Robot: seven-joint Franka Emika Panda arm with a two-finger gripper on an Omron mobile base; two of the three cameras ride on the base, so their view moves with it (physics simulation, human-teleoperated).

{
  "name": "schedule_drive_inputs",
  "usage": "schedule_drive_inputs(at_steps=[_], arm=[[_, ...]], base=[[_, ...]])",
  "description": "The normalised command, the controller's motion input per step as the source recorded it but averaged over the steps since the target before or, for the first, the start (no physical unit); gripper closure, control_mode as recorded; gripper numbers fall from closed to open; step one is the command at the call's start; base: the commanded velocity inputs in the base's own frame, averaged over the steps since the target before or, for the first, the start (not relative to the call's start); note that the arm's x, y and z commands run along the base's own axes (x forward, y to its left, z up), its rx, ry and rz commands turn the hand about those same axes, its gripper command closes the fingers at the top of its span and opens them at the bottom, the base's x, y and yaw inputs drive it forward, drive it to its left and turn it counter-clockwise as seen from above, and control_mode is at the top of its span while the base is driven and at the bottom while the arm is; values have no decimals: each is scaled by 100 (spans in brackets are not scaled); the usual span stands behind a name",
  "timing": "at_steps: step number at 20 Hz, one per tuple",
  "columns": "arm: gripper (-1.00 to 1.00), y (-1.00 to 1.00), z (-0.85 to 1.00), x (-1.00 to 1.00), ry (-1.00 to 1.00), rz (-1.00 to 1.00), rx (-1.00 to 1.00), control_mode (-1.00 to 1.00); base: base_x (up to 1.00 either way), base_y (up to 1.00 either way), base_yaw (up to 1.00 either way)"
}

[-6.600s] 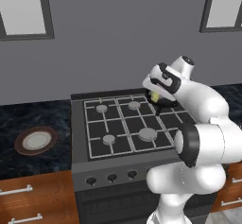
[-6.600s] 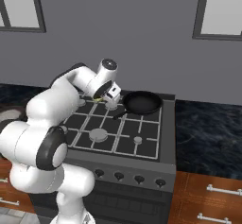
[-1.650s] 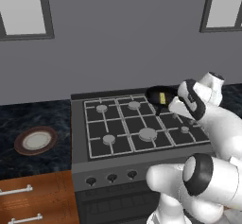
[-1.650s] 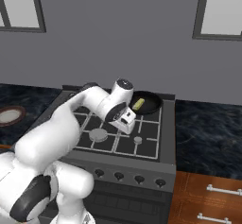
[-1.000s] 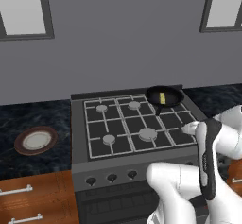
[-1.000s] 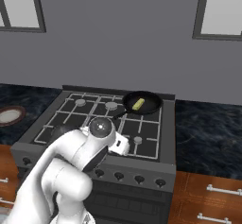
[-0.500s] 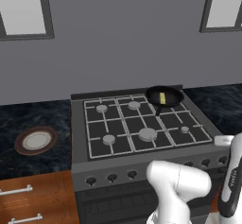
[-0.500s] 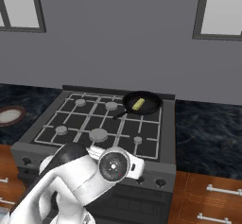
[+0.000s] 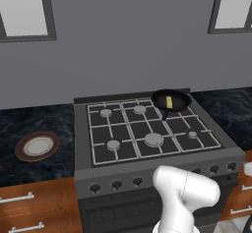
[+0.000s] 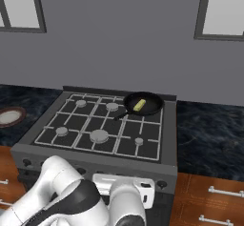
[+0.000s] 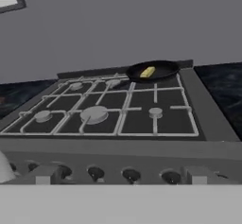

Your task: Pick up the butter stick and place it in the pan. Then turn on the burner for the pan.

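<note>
butter stick [image 9: 169, 101]: one, pale yellow, lying inside the pan [image 9: 171, 99], roughly at its middle. pan: one, round and black, on the back right burner of the stove [image 9: 150, 132], short handle [image 10: 121, 115] pointing toward the stove's middle. same pair seen from the right base view as butter stick [image 10: 139, 105] in pan [image 10: 144, 104], and from the hand view as butter stick [image 11: 147, 72] in pan [image 11: 153, 70] at the far right corner of the stove [image 11: 118, 112].

burners: five counted on the stove top, one larger in the front centre [image 11: 94, 114], under a pale grey grate. knobs [image 9: 116, 185]: a row along the stove's front panel, count not certain with the arm in front.

gripper [image 11: 120, 175]: low in front of the stove, level with the knob row, two fingertips [image 11: 43, 176] far apart at the bottom of the hand view, jaws wide, nothing between them, well apart from the pan.

plate [image 9: 38, 146]: one, white with brown rim, on the dark counter [image 9: 34, 129] left of the stove. drawers [image 9: 34, 207] with pale handles below the counter. two windows [image 9: 25, 9] on the grey wall.
</note>
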Motion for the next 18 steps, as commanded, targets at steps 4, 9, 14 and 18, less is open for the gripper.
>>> schedule_drive_inputs(at_steps=[4, 9, 14, 18], arm=[[-100, 1, -56, 8, -22, 11, -13, -100], [-100, 11, -47, 27, -7, 7, -10, -100], [-100, 3, -36, 36, 4, -2, -8, -100], [-100, 0, -51, 37, -1, -8, -4, -100]], base=[[0, 0, 0], [0, 0, 0], [0, 0, 0], [0, 0, 0]])
